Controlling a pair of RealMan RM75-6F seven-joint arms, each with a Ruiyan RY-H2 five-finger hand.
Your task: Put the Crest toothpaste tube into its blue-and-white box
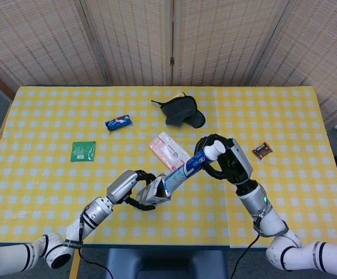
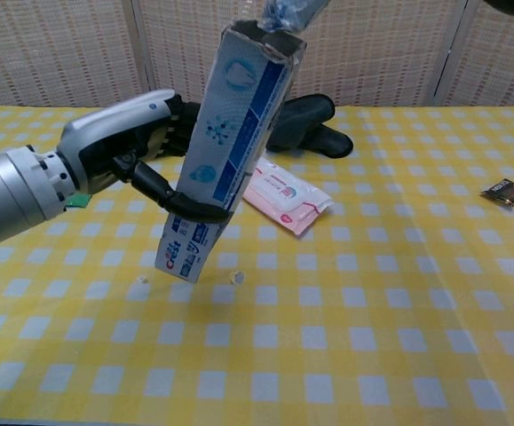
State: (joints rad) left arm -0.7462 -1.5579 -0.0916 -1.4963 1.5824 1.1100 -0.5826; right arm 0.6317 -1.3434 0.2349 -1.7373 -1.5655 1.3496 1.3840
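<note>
My left hand (image 2: 128, 164) grips the box (image 2: 230, 146) around its middle, tilted up, open mouth just past my fingers. The thin card would likely crush, so I judge a light hold best. Beyond, my right hand (image 1: 223, 163) grips the toothpaste tube (image 1: 185, 170) near its cap; its soft tail enters the mouth. How deep, I cannot tell.

Even, bright indoor light — soft, faint shadows on the tablecloth (image 2: 372, 355); both views sharp, without glare or blur.
</note>
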